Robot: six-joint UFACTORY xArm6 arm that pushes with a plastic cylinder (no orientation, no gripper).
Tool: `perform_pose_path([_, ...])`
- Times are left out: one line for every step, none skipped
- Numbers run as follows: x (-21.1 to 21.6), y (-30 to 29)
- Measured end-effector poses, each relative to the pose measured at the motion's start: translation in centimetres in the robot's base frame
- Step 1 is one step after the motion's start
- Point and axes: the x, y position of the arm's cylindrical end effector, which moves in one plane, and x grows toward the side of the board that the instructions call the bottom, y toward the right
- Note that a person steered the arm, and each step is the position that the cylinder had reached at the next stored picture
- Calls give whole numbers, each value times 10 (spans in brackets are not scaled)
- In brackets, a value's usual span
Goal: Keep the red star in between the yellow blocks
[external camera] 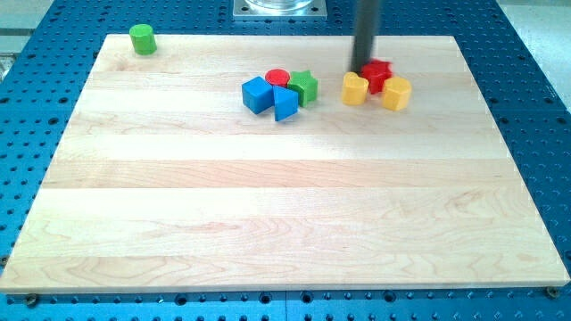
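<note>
Tip at the red star's upper-left edge, star lodged between 2 yellow blocks.

My tip (365, 69) is a bare rod, no jaws, holding nothing; it touches or nearly touches the red star (378, 74), which lies just right and below. Yellow block (355, 89) sits below-left of the tip, second yellow block (397, 93) below-right. Further left: green star (304, 86), red cylinder (277, 78), 2 blue blocks (258, 94) (285, 103). Green cylinder (142, 39) far left.
</note>
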Motion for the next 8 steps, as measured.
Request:
perform_pose_path([-1, 62])
perform_pose_path([5, 98])
perform_pose_path([9, 42])
perform_pose_path([15, -15])
perform_pose_path([33, -34])
perform_pose_path([-18, -21])
perform_pose_path([-19, 50])
perform_pose_path([7, 106])
